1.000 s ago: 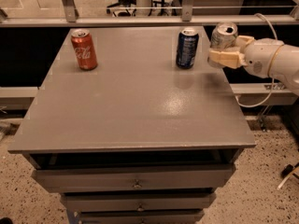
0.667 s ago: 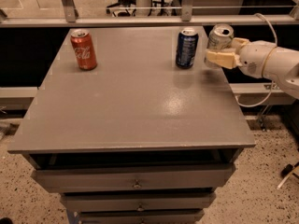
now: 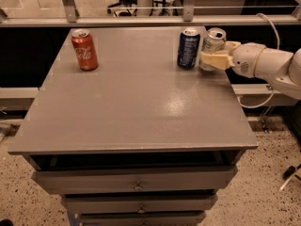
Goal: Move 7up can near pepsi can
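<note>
7up can (image 3: pixel 215 38): being released by the gripper (image 3: pixel 211 59) at the table's (image 3: pixel 131 107) far right, just beside pepsi can (image 3: pixel 188 48), as placement requires.

7up can (image 3: pixel 214 37) silver-white, green marks; cream hand (image 3: pixel 210 59) is releasing it at far right of grey counter (image 3: pixel 131 107); pepsi can (image 3: pixel 188 48) dark blue, white lettering, silver top; coke can (image 3: pixel 84 50) red, white script; arm (image 3: pixel 268 62) white

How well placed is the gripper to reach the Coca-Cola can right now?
Probably not yet: the gripper is at the table's right rear, letting go of the 7up can, and the pepsi can stands in its path.
</note>
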You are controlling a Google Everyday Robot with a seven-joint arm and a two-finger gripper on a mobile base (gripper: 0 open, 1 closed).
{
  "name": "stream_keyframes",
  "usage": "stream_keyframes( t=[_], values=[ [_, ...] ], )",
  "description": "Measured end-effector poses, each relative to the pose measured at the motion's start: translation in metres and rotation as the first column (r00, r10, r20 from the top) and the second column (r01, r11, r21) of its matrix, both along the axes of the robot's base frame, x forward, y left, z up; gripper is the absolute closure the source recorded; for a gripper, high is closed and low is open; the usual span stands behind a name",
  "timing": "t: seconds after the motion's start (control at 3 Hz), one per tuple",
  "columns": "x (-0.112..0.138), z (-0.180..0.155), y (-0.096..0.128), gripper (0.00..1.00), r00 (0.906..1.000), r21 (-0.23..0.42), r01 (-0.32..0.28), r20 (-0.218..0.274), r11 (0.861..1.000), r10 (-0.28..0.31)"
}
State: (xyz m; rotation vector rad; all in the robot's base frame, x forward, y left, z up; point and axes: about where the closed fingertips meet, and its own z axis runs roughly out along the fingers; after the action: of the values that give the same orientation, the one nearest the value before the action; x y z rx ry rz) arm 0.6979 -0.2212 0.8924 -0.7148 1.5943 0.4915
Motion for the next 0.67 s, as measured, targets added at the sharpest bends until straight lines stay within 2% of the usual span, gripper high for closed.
stream_keyframes(
  t=[0.67],
  values=[
    [0.0046, -0.0154, 0.0032, 0.31, 0.9992, 0.017, -0.012, -0.038, 1.000, 0.012]
  ],
)
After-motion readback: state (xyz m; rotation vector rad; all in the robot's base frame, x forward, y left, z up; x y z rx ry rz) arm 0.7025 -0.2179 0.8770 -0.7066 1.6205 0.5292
